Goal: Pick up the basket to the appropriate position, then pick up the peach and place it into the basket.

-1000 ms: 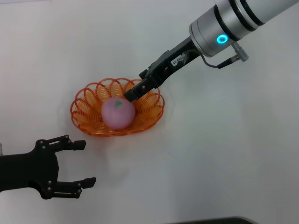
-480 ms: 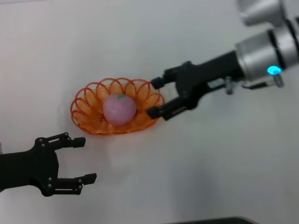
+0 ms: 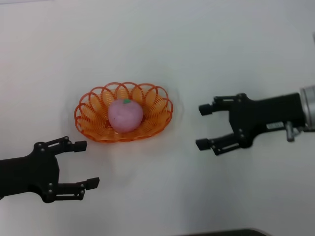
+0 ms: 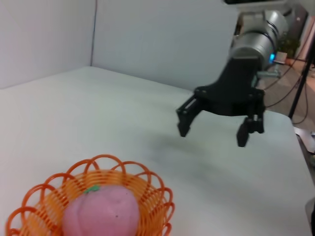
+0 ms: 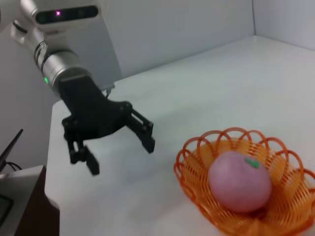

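The peach (image 3: 125, 116) sits in the basket (image 3: 93, 105) at table centre. It looks light, smooth and round: grip across its middle. Right gripper (image 3: 207, 127) and left gripper (image 3: 87, 164) both stand apart, empty, clear of the basket.

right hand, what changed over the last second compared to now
The right hand has drawn back from over the orange basket toward the robot's right and now hovers open and empty above the table, clear of the rim. It had already let go of the pink toy peach, which stayed in the basket. The basket kept its place, and the left hand stayed open and parked.
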You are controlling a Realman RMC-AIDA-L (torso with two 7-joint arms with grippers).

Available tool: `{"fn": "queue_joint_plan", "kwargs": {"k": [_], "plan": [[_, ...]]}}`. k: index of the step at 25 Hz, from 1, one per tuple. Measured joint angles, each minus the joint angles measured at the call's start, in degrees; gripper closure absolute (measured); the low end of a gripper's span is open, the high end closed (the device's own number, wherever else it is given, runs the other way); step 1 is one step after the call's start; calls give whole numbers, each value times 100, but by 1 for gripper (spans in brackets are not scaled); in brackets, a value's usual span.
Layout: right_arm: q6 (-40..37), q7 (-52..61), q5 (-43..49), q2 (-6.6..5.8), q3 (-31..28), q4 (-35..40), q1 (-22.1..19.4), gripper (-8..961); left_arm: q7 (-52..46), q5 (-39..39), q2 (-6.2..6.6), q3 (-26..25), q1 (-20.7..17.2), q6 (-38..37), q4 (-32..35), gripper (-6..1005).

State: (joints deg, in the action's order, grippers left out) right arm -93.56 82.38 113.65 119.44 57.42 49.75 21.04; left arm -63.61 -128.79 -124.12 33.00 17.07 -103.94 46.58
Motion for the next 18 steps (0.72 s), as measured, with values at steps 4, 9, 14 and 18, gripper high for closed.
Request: {"fn": "queue_joint_plan", "kwargs": {"k": [4, 9, 14, 18], "plan": [[-40, -533, 2, 0, -251, -261, -164, 8, -3, -25, 11, -196, -55, -2, 0, 100], [-4, -1096, -4, 0, -454, -614, -246, 8, -3, -30, 11, -294, -113, 17, -29, 100], [212, -1180, 134, 0, -465, -803, -202, 8, 0, -43, 11, -298, -117, 145, -151, 99], [230, -1186, 154, 0, -442, -806, -199, 8, 2, -58, 11, -322, -124, 163, -225, 99]]}}
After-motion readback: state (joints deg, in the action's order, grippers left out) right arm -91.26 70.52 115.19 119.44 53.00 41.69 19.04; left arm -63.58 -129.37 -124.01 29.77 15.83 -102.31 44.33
